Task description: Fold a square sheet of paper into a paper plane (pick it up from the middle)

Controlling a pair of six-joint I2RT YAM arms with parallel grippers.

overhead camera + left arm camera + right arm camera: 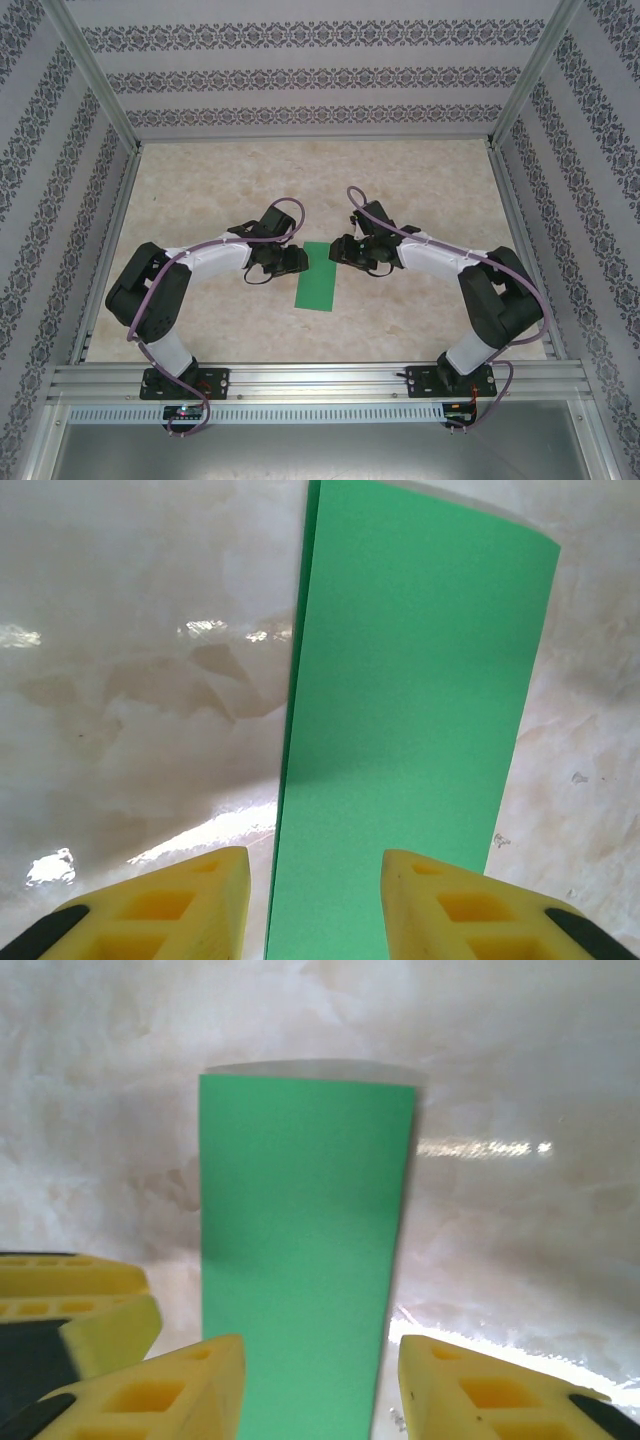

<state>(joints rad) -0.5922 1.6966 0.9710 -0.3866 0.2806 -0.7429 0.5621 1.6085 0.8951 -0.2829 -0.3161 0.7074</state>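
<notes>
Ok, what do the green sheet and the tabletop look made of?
The bright-green folded rectangular sheet looks like thin matte paper: sharp crease, doubled edge, no glare. The beige mottled tabletop looks like glossy marble-pattern stone or laminate: veining, bright reflections; which, I cannot tell.

black-and-white arms [212, 257], looping purple cables [288, 202], yellow fingers [165, 905] with square cut-outs
</notes>
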